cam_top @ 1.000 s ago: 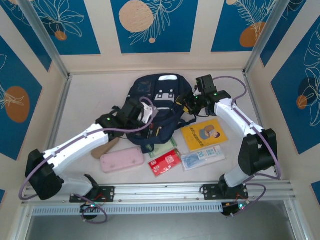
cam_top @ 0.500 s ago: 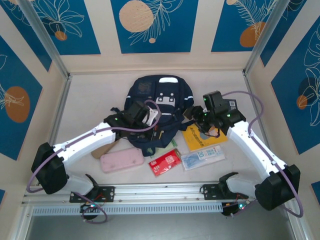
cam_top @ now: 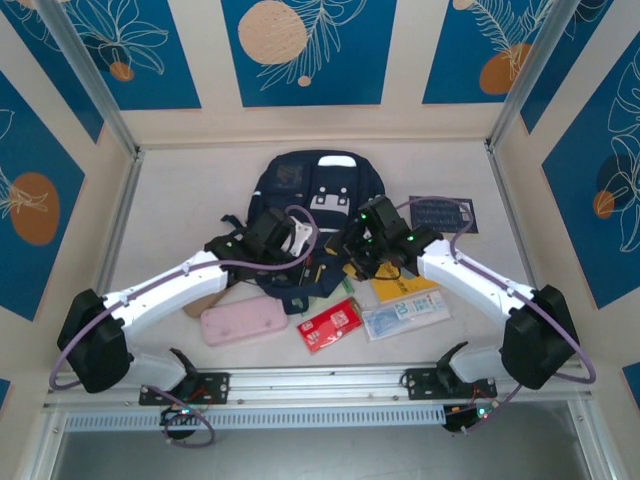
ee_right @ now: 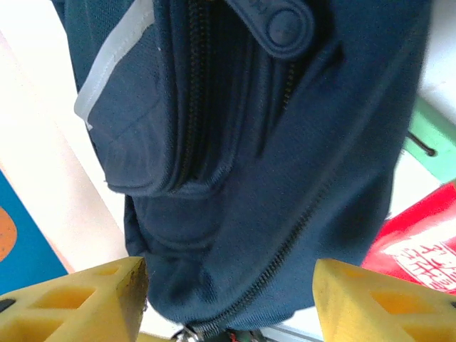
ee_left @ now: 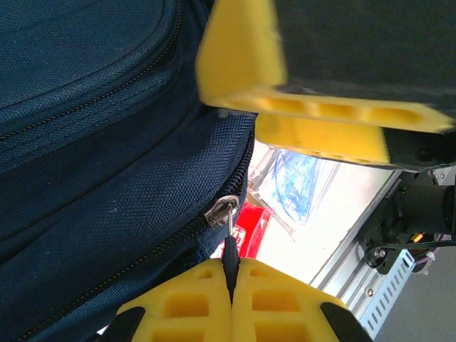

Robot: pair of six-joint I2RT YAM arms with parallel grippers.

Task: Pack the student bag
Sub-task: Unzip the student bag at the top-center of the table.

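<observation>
Early stage: the student bag (cam_top: 318,195) is laid mid-counter (cam_top: 180,200) toward the far edge, its zip pull (ee_left: 229,249) is pinched by the left hand (ee_left: 231,285), the right hand (ee_right: 228,292) is spread around it, and the pink case (cam_top: 244,320), red booklet (cam_top: 331,324) and clear pouch (cam_top: 405,315) are left unpacked.

Left gripper (cam_top: 300,245) and right gripper (cam_top: 355,255) both at near end of student bag (cam_top: 318,185), tips close together. Base-ward of right jaws: yellow booklet (cam_top: 395,288), clear pouch (cam_top: 405,315), red packet (cam_top: 332,325). Base-ward of left jaws: pink case (cam_top: 245,322). Navy booklet (cam_top: 440,213) right of right jaws, well apart
</observation>
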